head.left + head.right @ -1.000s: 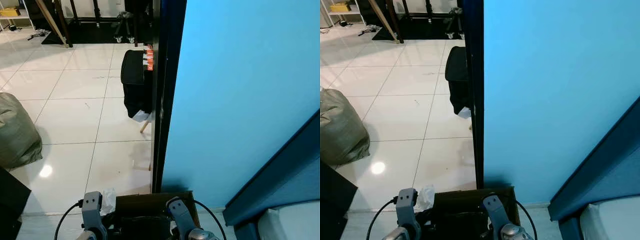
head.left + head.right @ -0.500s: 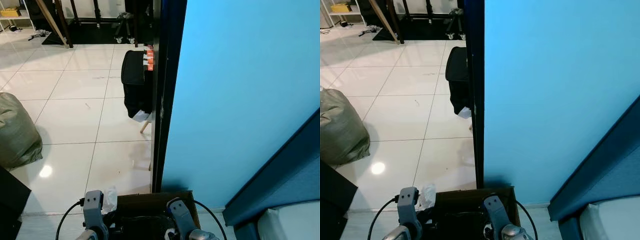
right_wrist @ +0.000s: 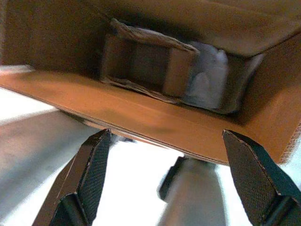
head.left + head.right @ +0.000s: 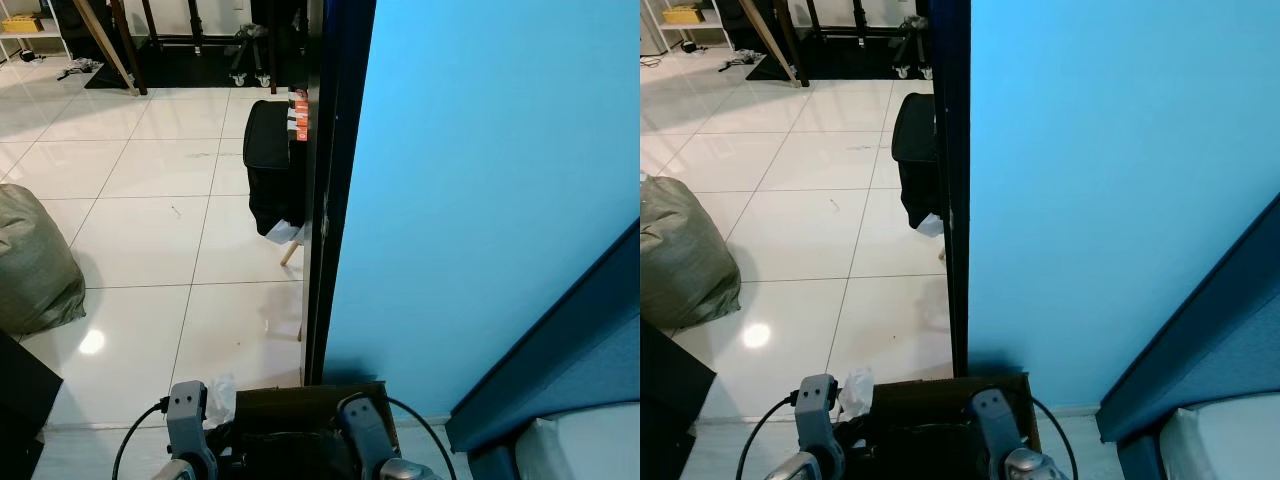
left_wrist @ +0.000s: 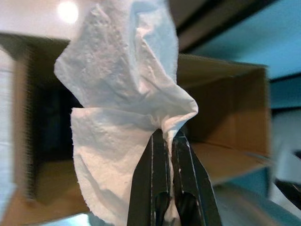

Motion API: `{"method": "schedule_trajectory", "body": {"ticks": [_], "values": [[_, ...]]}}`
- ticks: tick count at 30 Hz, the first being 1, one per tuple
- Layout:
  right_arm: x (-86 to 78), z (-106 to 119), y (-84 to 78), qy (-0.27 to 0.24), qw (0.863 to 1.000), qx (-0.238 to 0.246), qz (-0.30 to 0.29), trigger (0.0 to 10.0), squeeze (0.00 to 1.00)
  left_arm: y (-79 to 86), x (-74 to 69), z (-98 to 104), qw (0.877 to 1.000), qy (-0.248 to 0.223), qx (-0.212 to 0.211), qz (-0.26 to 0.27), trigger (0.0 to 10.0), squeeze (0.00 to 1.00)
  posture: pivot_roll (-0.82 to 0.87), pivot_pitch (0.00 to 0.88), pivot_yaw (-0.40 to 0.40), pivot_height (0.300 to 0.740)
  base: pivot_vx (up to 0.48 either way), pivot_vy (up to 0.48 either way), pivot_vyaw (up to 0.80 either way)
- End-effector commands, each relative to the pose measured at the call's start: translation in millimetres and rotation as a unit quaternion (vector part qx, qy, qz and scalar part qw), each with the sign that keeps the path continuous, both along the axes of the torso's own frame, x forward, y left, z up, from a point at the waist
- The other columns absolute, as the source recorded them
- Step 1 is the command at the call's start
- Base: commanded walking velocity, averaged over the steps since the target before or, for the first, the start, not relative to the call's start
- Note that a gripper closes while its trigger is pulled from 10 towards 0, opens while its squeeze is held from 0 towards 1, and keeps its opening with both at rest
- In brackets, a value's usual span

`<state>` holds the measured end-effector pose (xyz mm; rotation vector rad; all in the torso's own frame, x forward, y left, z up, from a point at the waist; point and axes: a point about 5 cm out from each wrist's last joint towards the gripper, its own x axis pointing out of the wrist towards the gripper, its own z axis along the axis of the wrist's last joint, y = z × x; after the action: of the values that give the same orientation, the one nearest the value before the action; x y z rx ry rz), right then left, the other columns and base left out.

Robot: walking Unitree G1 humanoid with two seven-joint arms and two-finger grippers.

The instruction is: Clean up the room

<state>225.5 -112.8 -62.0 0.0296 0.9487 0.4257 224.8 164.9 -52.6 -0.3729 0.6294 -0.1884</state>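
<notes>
A crumpled white tissue [image 5: 127,108] is pinched in my left gripper [image 5: 170,136], whose black fingers are shut on it just above an open brown cardboard box [image 5: 221,117]. In the eye views the tissue [image 4: 220,395] shows beside my left wrist [image 4: 187,408] at the box's [image 4: 310,400] left rim. My right gripper [image 3: 167,155] is open at the box's wall [image 3: 155,122]. Inside lie a smaller torn cardboard piece [image 3: 146,66] and some white paper [image 3: 207,75].
A bright blue wall [image 4: 480,180] with a dark edge post [image 4: 325,190] rises right behind the box. A black bag [image 4: 268,165] stands by the post. A grey-green sack [image 4: 30,260] lies on the white tile floor [image 4: 140,220] at left. A dark blue ledge [image 4: 560,340] is at right.
The view has barely changed. Both wrists stay at the box, with the tissue still held at its left rim.
</notes>
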Motion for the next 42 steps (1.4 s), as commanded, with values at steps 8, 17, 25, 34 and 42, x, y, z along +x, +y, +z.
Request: {"method": "schedule_trajectory", "body": {"ticks": [8, 17, 25, 34, 42], "values": [[-7.6, -2, -17.5, 0.009, 0.995, 0.088, -0.054, 10.0, 0.0, -16.6, -23.1, -16, 0.996, 0.062, -0.036, -0.053, 10.0, 0.0, 0.01, 0.176, -0.035, 0.74, 0.0, 0.0, 0.0], [-26.2, -12, -44.3, 0.023, 0.995, 0.067, -0.076, 10.0, 0.0, -23.1, -38.9, -29, 0.99, 0.127, 0.015, -0.062, 10.0, 0.0, -0.05, 0.187, -0.032, 0.74, 0.0, 0.0, 0.0], [-27.3, -12, -40.6, 0.02, 0.993, 0.082, -0.077, 10.0, 0.0, -24.9, -26.3, -23, 0.992, 0.111, 0.035, -0.043, 10.0, 1.0, -0.07, 0.191, -0.026, 0.74, 0.0, 0.0, 0.0], [-27.8, -12, -34.6, 0.021, 0.994, 0.083, -0.063, 10.0, 0.0, -20.1, -18.8, -19, 0.994, 0.1, 0.045, -0.025, 10.0, 1.0, -0.06, 0.181, -0.027, 0.74, 0.0, 0.0, 0.0], [-30.5, -14, -32.9, 0.028, 0.995, 0.074, -0.054, 10.0, 0.0, -12.5, -28.2, -24, 0.992, 0.116, 0.05, -0.016, 10.0, 1.0, -0.05, 0.169, -0.031, 0.74, 0.0, 0.0, 0.0]]}}
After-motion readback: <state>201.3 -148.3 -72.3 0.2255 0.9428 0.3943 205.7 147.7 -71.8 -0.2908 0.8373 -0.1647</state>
